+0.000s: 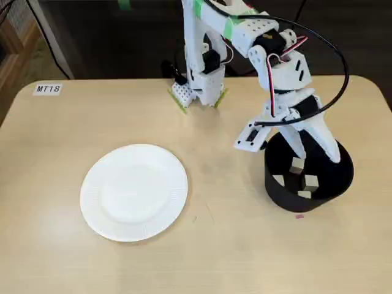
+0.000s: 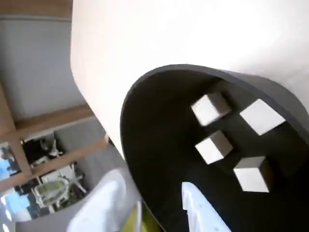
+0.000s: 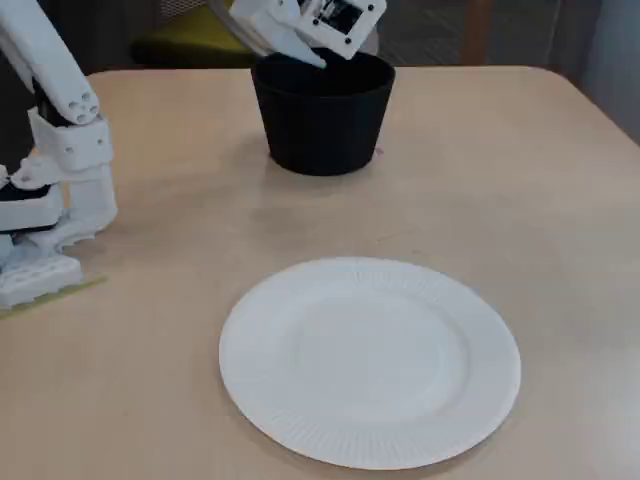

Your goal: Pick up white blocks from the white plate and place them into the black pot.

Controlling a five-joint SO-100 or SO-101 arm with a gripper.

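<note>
- Gripper [image 1: 318, 153]: fingers spread, holding nothing, poised over the black pot [image 1: 334, 184].
- White blocks [image 2: 212, 147]: four, on the pot's floor.
- White plate [image 1: 98, 208]: bare, well apart from the pot.
- Handling advice: lift straight up, clear of the pot's rim.

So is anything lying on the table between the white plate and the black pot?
No. In both fixed views the stretch between the white plate and the black pot is bare tabletop; the white blocks are inside the pot.

Even, bright indoor light with soft shadows in both fixed views; the wrist view is blurred, its tabletop [image 2: 203, 34] glaring white.
</note>
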